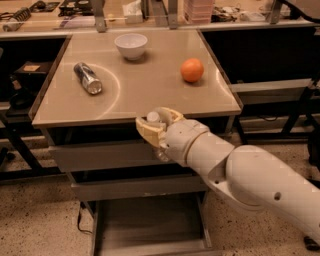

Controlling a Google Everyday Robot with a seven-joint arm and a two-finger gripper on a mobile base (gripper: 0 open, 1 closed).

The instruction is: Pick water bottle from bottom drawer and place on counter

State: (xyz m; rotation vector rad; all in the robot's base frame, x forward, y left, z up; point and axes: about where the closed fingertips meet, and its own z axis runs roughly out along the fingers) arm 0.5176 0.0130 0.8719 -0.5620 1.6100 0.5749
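My gripper (pixel 156 126) hangs in front of the counter's front edge, in front of the top drawer. Its cream fingers (pixel 146 131) are shut on the water bottle (pixel 152 117). Only the bottle's white cap shows between them, about level with the counter rim; part of the clear body shows below the fingers. The counter (pixel 150 90) is the glossy beige cabinet top. The bottom drawer (pixel 150 225) is pulled out below, and the part of its flat grey floor that shows is bare.
On the counter lie a silver can (pixel 87 77) at the left, a white bowl (pixel 131 45) at the back and an orange (pixel 192 70) at the right. Two shallower drawers (pixel 100 155) are closed. A cluttered bench (pixel 150 12) stands behind.
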